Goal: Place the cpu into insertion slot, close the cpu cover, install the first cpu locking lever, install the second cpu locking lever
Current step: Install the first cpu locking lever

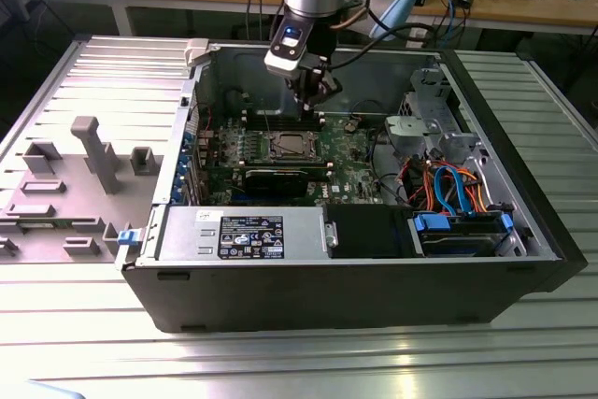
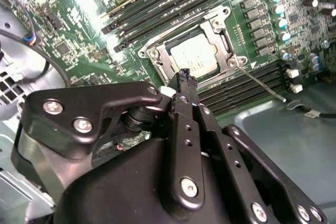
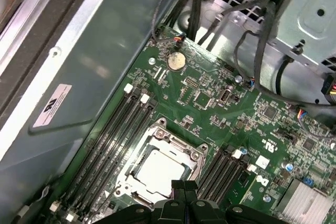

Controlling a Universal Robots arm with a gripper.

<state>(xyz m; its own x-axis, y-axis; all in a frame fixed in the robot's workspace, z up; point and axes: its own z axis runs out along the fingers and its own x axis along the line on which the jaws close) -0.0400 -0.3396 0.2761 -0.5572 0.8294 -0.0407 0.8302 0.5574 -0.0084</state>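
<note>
In the second wrist view the black gripper [image 2: 186, 75] looms closest, its fingers pressed together with nothing between them and its tip near the socket's edge. Just beyond it the cpu [image 2: 194, 59] lies flat in the insertion slot [image 2: 185, 36]. The cpu cover [image 2: 159, 56] is down around the chip's silvery top. A thin locking lever [image 2: 262, 83] juts from one corner of the frame, slanting over the memory slots [image 2: 226, 92]. In the exterior view, the open computer case [image 1: 327, 292] rests on the ribbed metal worktop [image 1: 299, 362].
</note>
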